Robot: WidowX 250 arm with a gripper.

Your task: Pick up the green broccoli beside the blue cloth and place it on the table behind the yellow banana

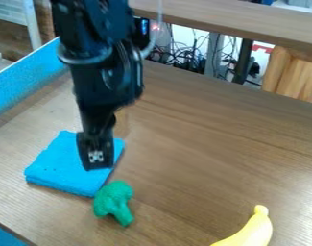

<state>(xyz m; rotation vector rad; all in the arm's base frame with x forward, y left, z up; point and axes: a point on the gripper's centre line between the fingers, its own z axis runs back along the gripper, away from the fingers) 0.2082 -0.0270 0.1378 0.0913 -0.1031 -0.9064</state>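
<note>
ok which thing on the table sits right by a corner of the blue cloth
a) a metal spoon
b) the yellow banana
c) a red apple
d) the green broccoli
d, the green broccoli lies at the near corner of the folded blue cloth, while the yellow banana is well off to the side at the picture's bottom edge
</note>
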